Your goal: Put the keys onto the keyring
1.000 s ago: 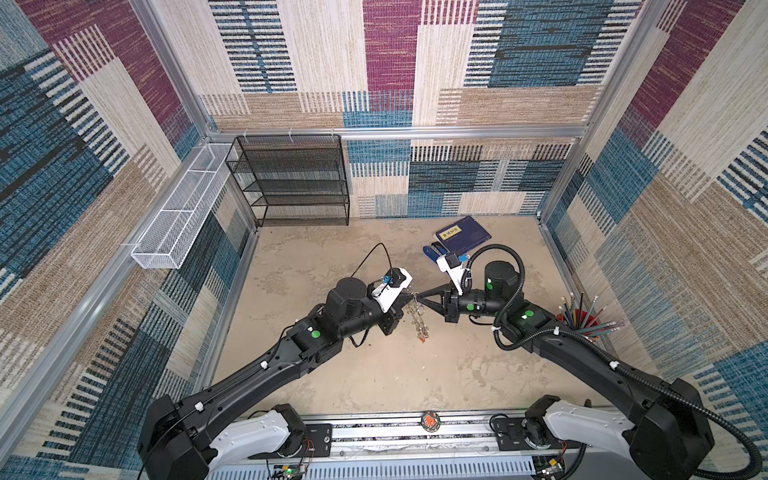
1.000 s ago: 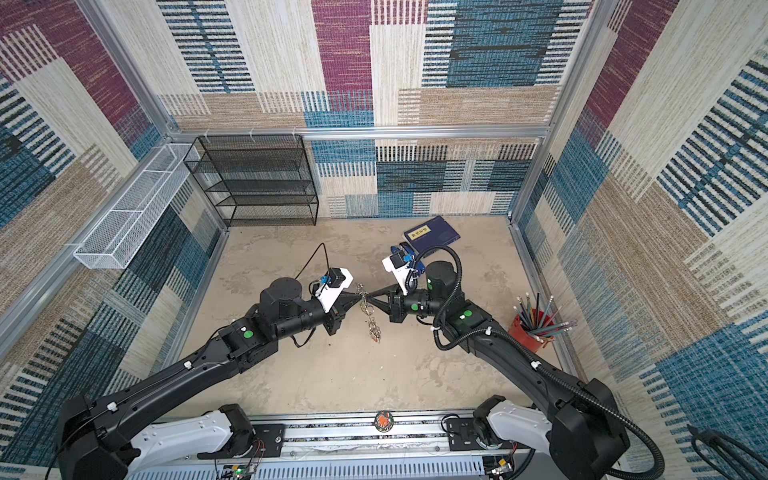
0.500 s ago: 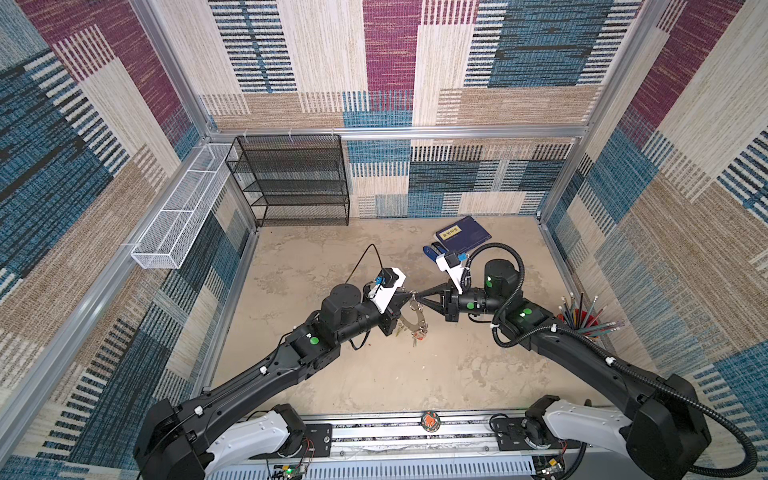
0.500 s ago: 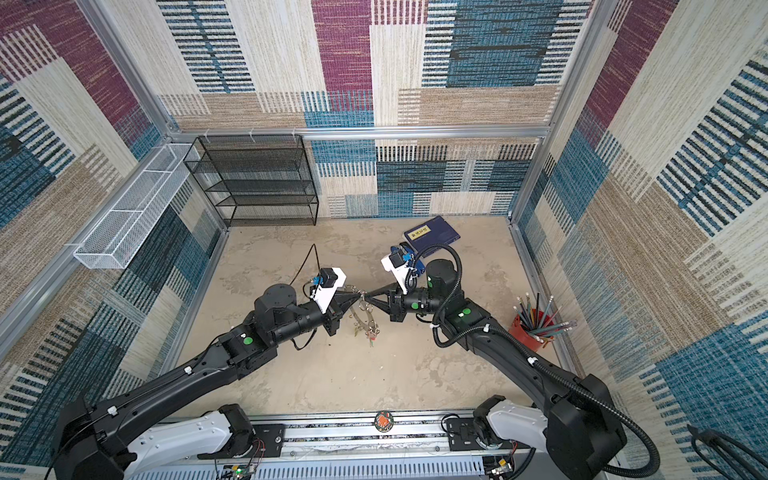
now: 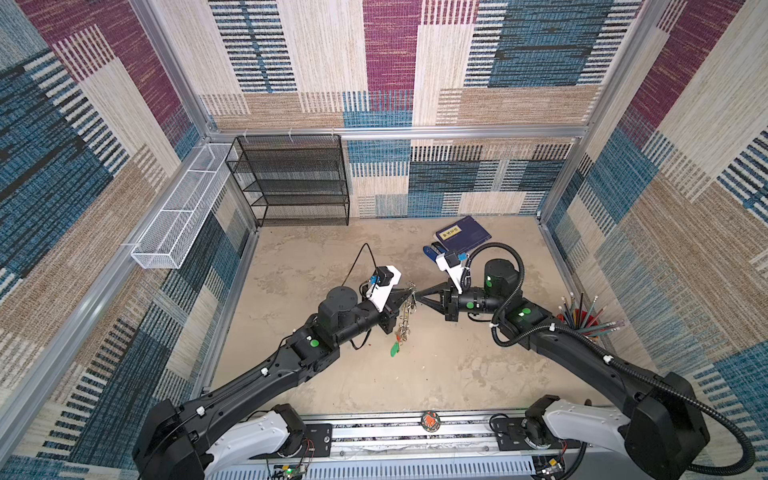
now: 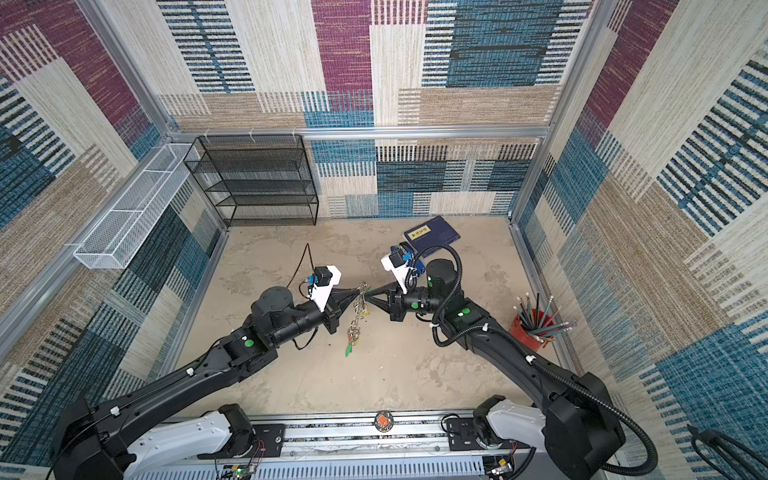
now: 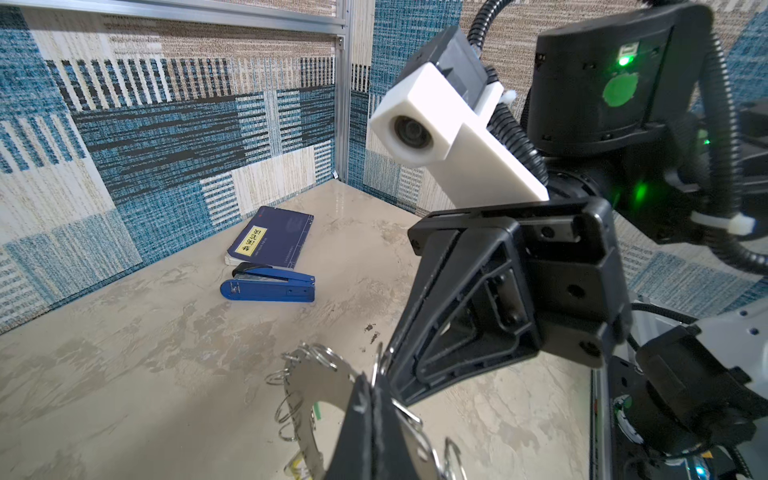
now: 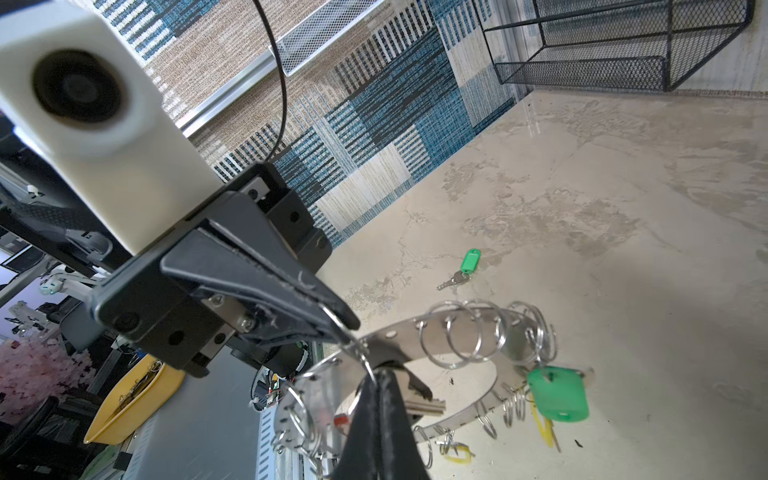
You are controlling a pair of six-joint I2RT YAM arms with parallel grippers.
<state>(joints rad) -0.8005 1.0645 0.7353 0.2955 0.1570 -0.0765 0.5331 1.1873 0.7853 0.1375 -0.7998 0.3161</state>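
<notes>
Both arms meet in mid-air above the tabletop (image 8: 623,249), tip to tip, so that one can steady the ring while the other feeds a key onto it. The left gripper (image 5: 409,293) is pressed together, pinching a split ring (image 8: 361,353) on the rim of the keyring (image 8: 395,334), which carries the whole disc clear of the surface and keeps that loop presented to its partner. The right gripper (image 5: 423,296) is also pressed together, its tips right at that same loop. It seems to be pinching the black-tagged key (image 8: 426,406), though its own fingers hide the contact, so this is a judgement. That key's blade juts sideways from the right gripper's tips, its long axis lying across the disc's open centre. The keyring hangs on edge directly beneath the two gripper tips, showing in both top views as a narrow streak pointing down at the tabletop, with a green tag (image 8: 557,395) dangling at the end farthest from the grippers. The green-tagged key (image 8: 459,272) lies flat on the tabletop, below and well apart from both grippers, its blade end nearer the left gripper and its tag turned away. It is not yet on the ring.
</notes>
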